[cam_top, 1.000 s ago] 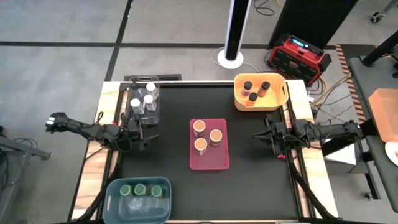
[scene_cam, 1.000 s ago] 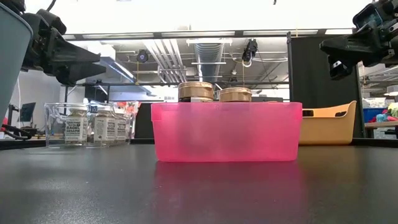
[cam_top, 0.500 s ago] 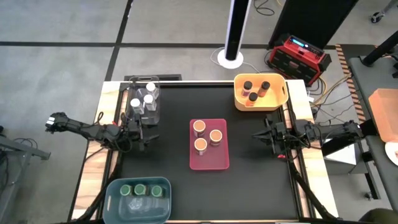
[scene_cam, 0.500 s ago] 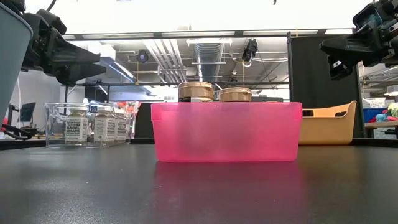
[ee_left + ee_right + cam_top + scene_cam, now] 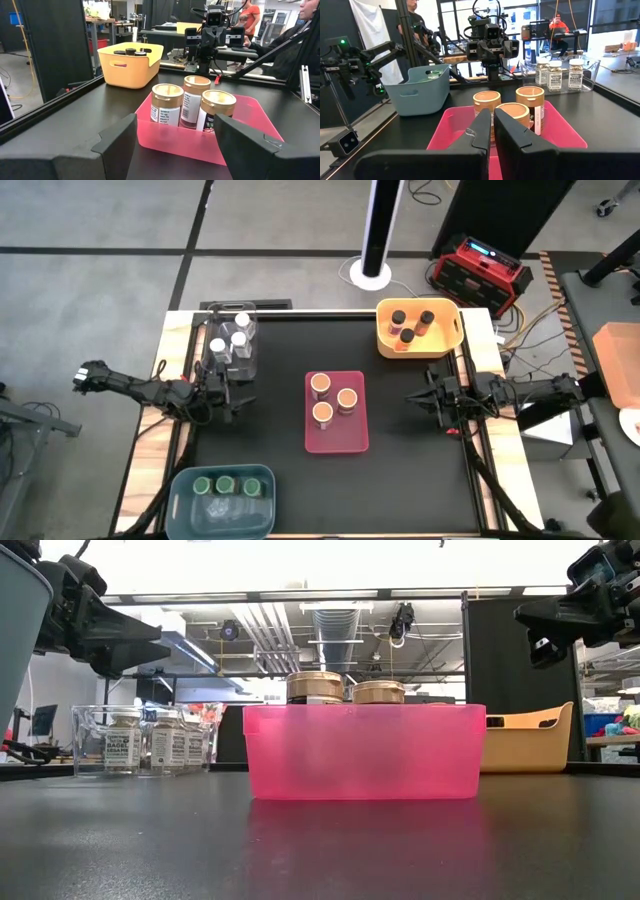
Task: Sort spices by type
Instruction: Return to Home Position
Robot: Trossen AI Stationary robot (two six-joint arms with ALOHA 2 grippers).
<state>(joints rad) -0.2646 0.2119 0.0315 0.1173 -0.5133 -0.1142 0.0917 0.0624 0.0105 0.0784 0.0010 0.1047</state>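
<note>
Okay, high: gold-lid jars (image 5: 321, 385) in pink bin (image 5: 338, 438) mid-table, white-lid jars (image 5: 240, 338) in clear bin (image 5: 250, 360), dark-lid jars (image 5: 399, 317) in yellow bin (image 5: 452, 338), green-lid jars (image 5: 224, 484) in blue bin (image 5: 180, 490). Low: left gripper (image 5: 150, 640), right gripper (image 5: 530, 625) both above table (image 5: 320, 850). Left wrist: fingers (image 5: 117, 140) wide, empty. Right wrist: fingers (image 5: 480, 130) pinched together, empty.

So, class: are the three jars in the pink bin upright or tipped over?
Upright: all three jars stand lids up inside the pink bin.

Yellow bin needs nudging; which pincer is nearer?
Right. The right pincer hangs a short way from the yellow bin; the left pincer is across the table, by the clear bin.
</note>
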